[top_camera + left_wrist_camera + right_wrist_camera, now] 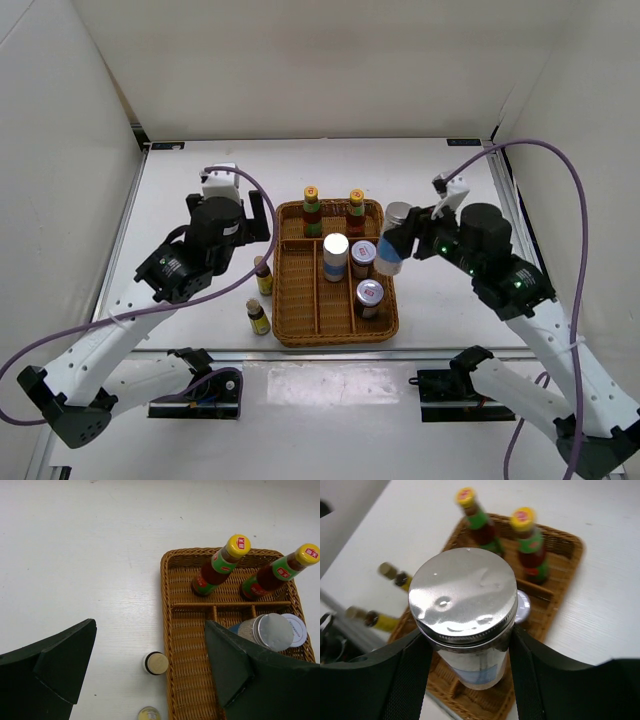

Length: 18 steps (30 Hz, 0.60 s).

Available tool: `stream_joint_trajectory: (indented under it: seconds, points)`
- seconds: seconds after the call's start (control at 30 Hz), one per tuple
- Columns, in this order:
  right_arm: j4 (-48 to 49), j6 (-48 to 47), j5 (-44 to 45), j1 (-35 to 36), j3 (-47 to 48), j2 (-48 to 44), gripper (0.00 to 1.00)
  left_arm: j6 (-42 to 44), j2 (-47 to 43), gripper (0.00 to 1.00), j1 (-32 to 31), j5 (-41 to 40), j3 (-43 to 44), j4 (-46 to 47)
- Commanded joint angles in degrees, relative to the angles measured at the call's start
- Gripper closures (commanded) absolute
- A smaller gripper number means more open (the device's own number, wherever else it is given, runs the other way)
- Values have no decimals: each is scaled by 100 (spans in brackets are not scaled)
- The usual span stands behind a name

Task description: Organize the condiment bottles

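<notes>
**Right wrist view: cylinder gripped above the tray**

The right wrist view shows the right hand (467, 650) clamped on a white-and-blue cylindrical container with a silver screw lid (462, 595). Its fingers (405, 680) press the body from both sides just below the lid. This grip probably leaves the base free for setting down. In the top external view, the container hangs tilted at the right rim of the woven wicker tray (335, 340), clear of the worktop (430, 320).

Inside the tray, two slim red-sauce bottles with yellow caps (311, 210) stand in the rear compartment. A matching white-and-blue cylinder (335, 255) stands in the middle section. Two short silver-lidded jars (369, 296) occupy the section to its right, nearest the held container. These jars are the likely obstruction on any path to a spot beside the matching cylinder.

The left hand (150, 630) is spread wide and carries nothing. It hovers over the worktop just left of the tray. Two small yellow-labelled bottles (263, 276) stand outside the tray on that side, not yet sorted.
</notes>
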Motion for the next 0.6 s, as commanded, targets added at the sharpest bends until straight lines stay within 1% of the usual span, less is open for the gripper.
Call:
stream_joint_trajectory:
  seconds: [0.0, 0.03, 0.1, 0.13, 0.17, 0.2, 0.23, 0.3, 0.33, 0.43, 0.53, 0.57]
  points:
    - [1043, 1, -424, 593, -161, 74, 100, -48, -188, 0, 111, -166, -85, 7]
    - [1235, 1, -424, 961, -292, 179, 100, -48, -189, 0, 163, -167, -146, 7]
    - [1430, 1, -240, 1349, -355, 311, 100, -48, -189, 0, 217, -167, -198, 7]
    - [1500, 1, -91, 1769, -416, 460, 100, -48, -189, 0, 217, -167, -199, 7]
    - [1562, -103, 371, 1991, -416, 531, 100, -48, -250, 0, 269, -167, -199, 7]
    - [1658, -157, 654, 2202, -416, 601, 100, -48, -250, 0, 321, -167, -251, 7]
    - [1720, -323, 892, 2578, -416, 724, 100, -48, -311, 0, 322, -106, -252, 7]
    - [1983, -482, 1227, 3018, -416, 856, 100, -48, -364, 0, 384, -105, -252, 7]
    - [2054, -535, 1498, 3134, -469, 1005, 100, -48, -365, 0, 384, -105, -304, 7]
    - [2317, -614, 1834, 3442, -583, 1216, 100, 5, -417, 0, 445, -52, -304, 7]
    - [2897, -553, 2141, 3565, -1021, 1287, 100, 5, -417, 0, 498, 0, -304, 7]
    - [3072, -492, 2247, 3566, -1301, 1287, 100, 5, -417, 0, 498, 0, -357, 7]
